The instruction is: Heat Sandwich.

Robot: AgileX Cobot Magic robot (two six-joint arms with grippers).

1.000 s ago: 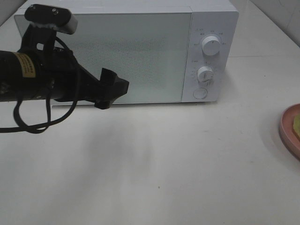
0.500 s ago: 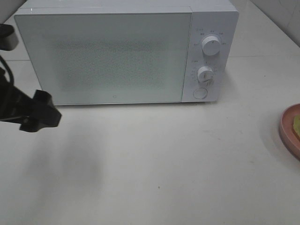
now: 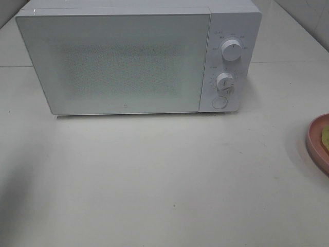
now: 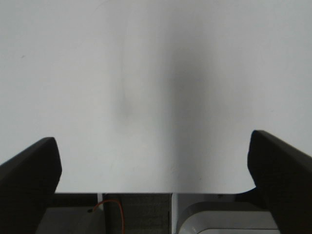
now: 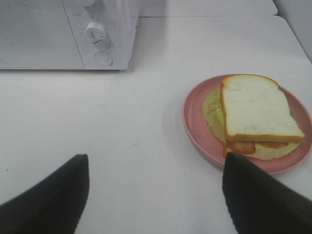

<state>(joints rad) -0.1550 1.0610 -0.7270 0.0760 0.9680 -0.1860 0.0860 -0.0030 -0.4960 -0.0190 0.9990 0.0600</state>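
The sandwich (image 5: 258, 109), pale bread over a green-yellow filling with some red, lies on a pink plate (image 5: 195, 124) in the right wrist view. My right gripper (image 5: 156, 161) hangs open a short way in front of the plate, holding nothing. In the exterior high view only a sliver of the sandwich (image 3: 325, 136) and the plate (image 3: 313, 141) shows at the right edge. The white microwave (image 3: 118, 62) stands at the back with its door shut. My left gripper (image 4: 153, 139) is open over bare white table, and neither arm appears in the exterior high view.
Two knobs (image 3: 231, 50) (image 3: 225, 81) and a round button (image 3: 219, 102) sit on the microwave's right-hand panel. White tabletop (image 3: 164, 180) stretches in front of the microwave. The table's near edge shows in the left wrist view.
My left arm has drawn back leftward from in front of the microwave door and has left the exterior high view. The microwave and plate have not moved.
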